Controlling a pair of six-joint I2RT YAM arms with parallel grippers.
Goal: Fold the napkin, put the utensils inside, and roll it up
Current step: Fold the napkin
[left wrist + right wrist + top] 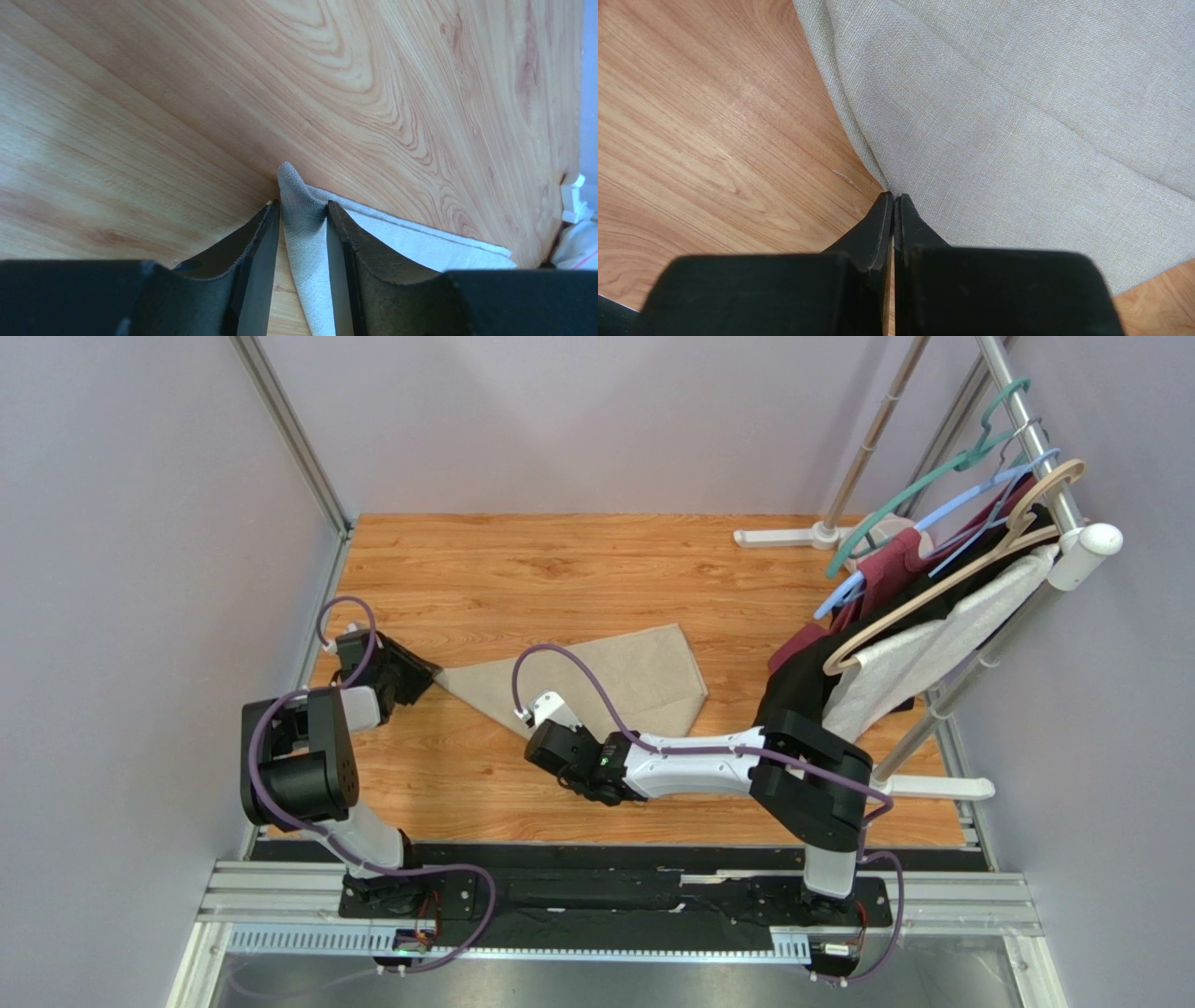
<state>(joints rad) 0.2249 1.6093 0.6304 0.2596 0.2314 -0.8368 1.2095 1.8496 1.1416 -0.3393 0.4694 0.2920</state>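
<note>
The beige napkin [617,679] lies folded into a rough triangle on the wooden table [561,560]. My left gripper [425,676] is at the napkin's left point. In the left wrist view its jaws stand apart around the raised corner of cloth [303,231]; the right finger touches the fabric and a gap shows by the left one [301,206]. My right gripper [550,745] is at the napkin's near edge, shut, and the cloth [1018,105] creases toward its closed tips [894,196]. The utensils are out of view.
A clothes rack with white and maroon garments on hangers [926,602] stands at the right, its white foot [786,536] on the table's far side. Grey walls close in left and right. A black rail [617,889] carries the arm bases.
</note>
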